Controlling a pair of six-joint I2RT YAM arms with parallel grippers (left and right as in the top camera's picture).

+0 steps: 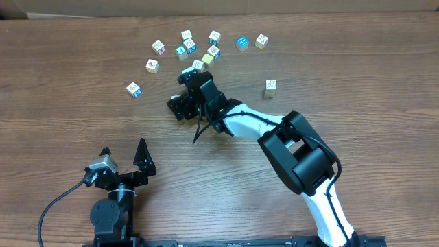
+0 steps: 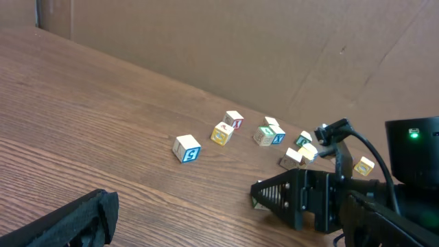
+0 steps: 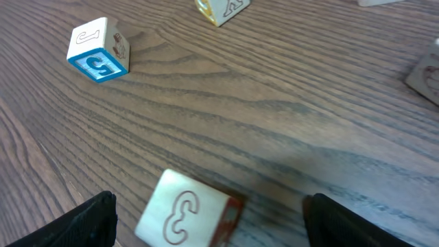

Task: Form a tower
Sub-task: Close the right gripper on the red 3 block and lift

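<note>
Wood-grain table (image 1: 68, 103), small printed cubes (image 1: 158, 46) scattered toward far edge, one cube (image 1: 271, 85) apart

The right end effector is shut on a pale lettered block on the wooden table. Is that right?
Not quite. The right end effector is open: the right wrist view shows its fingers wide apart, with the pale lettered block lying between them on the wooden table, clear of both.
</note>
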